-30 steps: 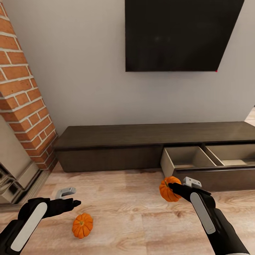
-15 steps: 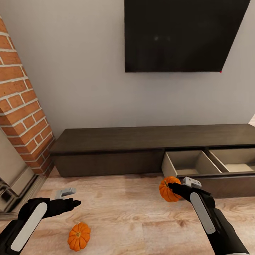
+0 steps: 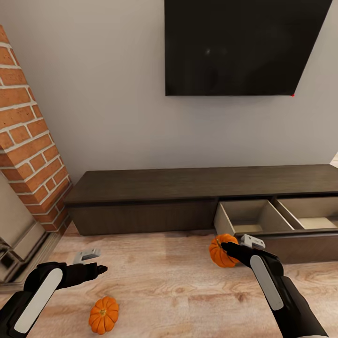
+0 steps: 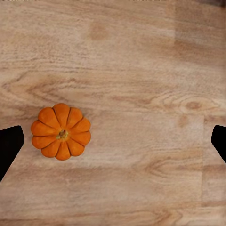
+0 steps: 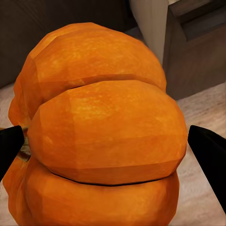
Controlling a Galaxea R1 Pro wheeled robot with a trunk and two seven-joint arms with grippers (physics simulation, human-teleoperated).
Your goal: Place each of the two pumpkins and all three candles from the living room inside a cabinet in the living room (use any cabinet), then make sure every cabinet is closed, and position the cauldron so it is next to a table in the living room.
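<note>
Currently the right claw (image 3: 225, 248) holds one pumpkin (image 3: 219, 250) clamped between its fingers, above the wood floor (image 3: 169, 277) just in front of the open drawer (image 3: 249, 217) of the low dark cabinet (image 3: 188, 185). Left claw (image 3: 96, 263) is spread wide and empty, above the floor. A second pumpkin (image 3: 103, 314) lies on the floor near it, stem up, apart from both fingertips (image 4: 9, 146).

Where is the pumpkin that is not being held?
In the head view, the loose pumpkin lies on the wood floor at lower left, just below the open left end effector.
</note>
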